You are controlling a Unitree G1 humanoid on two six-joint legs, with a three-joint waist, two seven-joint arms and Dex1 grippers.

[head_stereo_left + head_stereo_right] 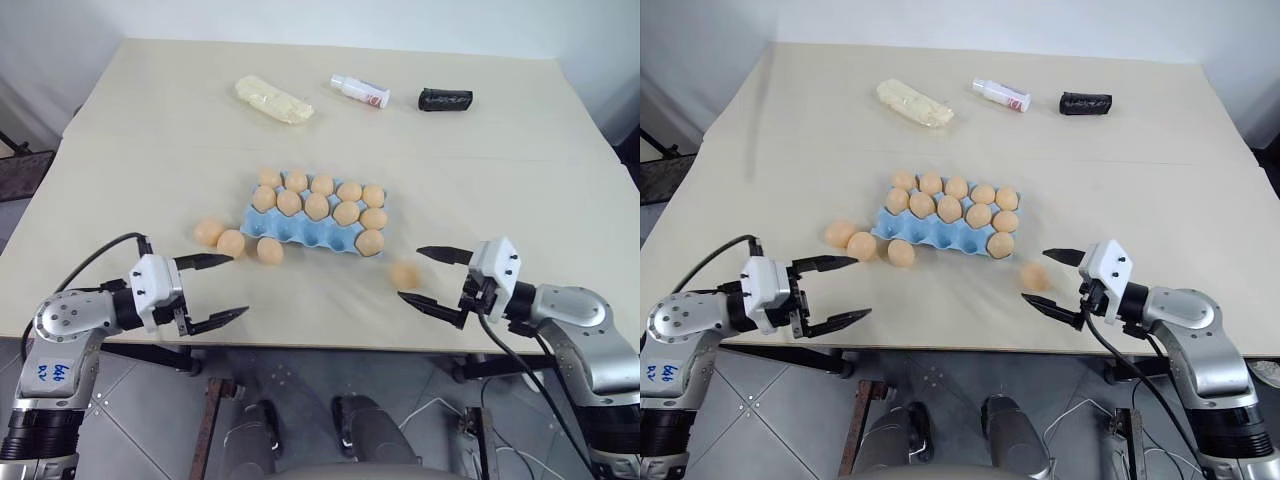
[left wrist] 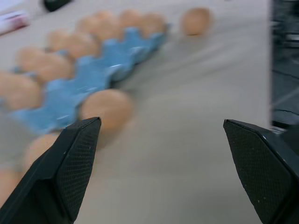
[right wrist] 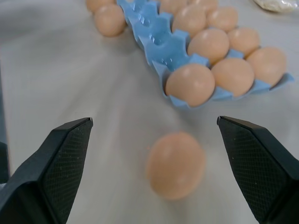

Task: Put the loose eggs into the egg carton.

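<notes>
On the counter [image 1: 480, 120], the egg carton [image 1: 300, 235] is being shown partly filled at centre, four loose eggs [image 1: 231, 242] are lying beside its near edge unplaced, and left gripper [image 1: 217, 291] and right gripper [image 1: 434, 279] are being held wide open, empty.

Smooth orange-tan loose eggs [image 1: 231, 242] sit beside the light-blue moulded egg carton [image 1: 300, 232] on the plain beige worktop [image 1: 150, 150]; a lumpy pale-yellow oblong packet [image 1: 273, 100] lies at eleven o'clock.

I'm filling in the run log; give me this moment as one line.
left pincer: open, empty | right pincer: open, facing loose egg | egg carton: near row mostly unfilled | loose eggs: four on table
</notes>
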